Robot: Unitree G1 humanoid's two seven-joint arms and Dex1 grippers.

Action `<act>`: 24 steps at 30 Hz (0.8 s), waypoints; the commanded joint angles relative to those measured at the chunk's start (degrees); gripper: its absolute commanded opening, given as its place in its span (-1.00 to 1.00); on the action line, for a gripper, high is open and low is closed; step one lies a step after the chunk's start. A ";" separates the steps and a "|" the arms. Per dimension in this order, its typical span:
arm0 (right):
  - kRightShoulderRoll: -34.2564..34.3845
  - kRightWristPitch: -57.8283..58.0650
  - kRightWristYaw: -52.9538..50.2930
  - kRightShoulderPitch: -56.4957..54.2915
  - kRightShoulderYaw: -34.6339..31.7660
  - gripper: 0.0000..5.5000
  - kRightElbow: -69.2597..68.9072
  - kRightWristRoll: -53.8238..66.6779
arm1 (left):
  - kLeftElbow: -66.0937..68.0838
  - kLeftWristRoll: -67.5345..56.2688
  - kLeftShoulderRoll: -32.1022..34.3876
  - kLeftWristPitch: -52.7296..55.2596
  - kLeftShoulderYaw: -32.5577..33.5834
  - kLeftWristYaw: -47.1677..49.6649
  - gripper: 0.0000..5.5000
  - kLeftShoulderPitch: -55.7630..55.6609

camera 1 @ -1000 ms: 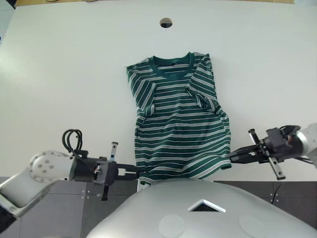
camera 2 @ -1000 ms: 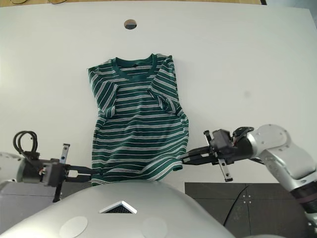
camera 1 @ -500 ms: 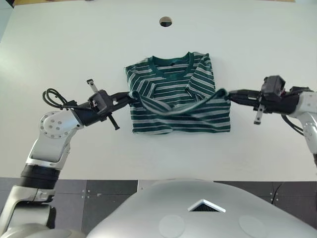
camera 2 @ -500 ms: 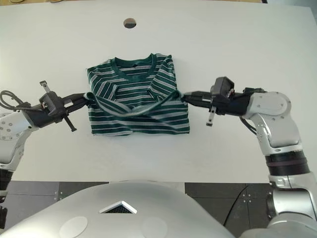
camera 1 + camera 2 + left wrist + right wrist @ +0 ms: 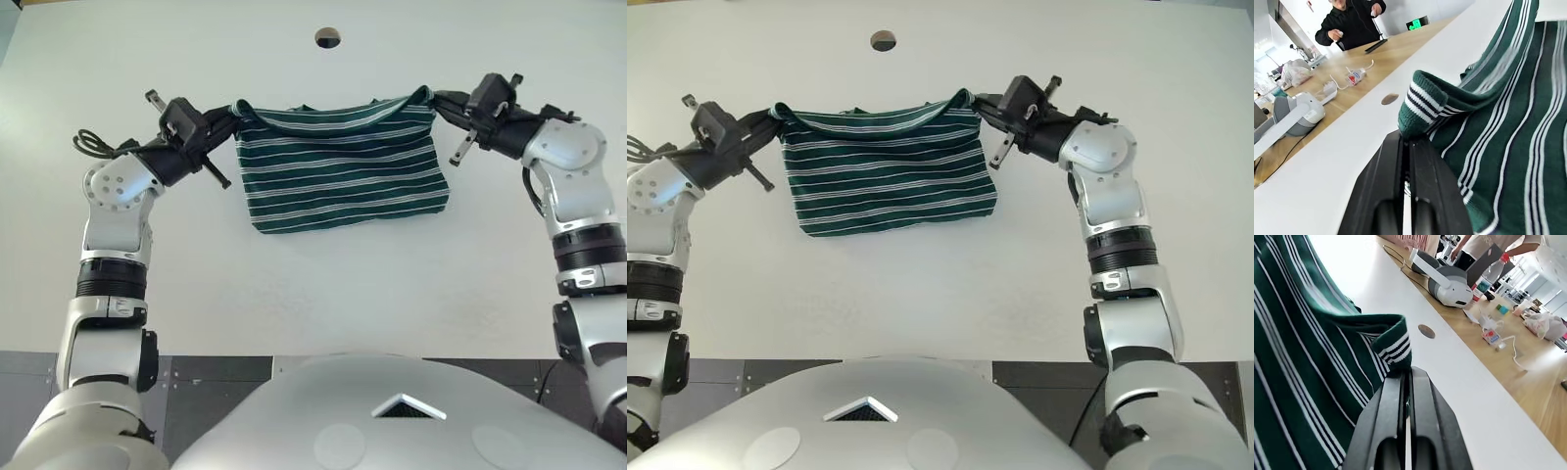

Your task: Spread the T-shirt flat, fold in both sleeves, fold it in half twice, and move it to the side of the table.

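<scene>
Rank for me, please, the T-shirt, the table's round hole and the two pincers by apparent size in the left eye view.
1. T-shirt, by far the largest.
2. Left pincer and right pincer: alike, so unranked.
3. Round hole, the smallest.

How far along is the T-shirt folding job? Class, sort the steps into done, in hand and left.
Done: no sleeve sticks out of the T-shirt, so both look folded in. In hand: the first half fold; the left gripper and right gripper each pinch a hem corner at the far edge. Left: releasing, the second half fold, and the move to the side of the table.
</scene>
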 commanded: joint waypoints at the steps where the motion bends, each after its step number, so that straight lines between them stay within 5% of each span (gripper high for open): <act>1: 2.21 -1.87 -1.97 -2.94 1.55 -0.96 5.30 -4.35 | 3.18 2.58 -1.49 1.89 -0.65 -1.15 -0.95 -3.28; 5: 4.41 -3.76 -4.46 -5.88 1.02 -0.88 12.25 -6.37 | 7.48 4.39 -3.08 2.60 -0.63 -0.62 -0.90 -5.34; 16: 8.46 -5.22 -16.05 -14.20 -1.82 -0.22 29.69 -9.08 | 15.57 5.08 -4.46 8.67 5.20 7.34 -0.45 -12.81; 21: 7.18 -17.00 -12.19 -11.52 0.39 0.20 22.19 -10.63 | -3.66 0.71 -5.84 3.28 3.81 -0.51 -0.45 -4.84; 24: 5.81 -22.87 -11.75 -11.24 2.64 0.20 19.55 -13.72 | -11.57 9.08 -3.61 -5.49 -2.16 -2.32 -0.45 1.47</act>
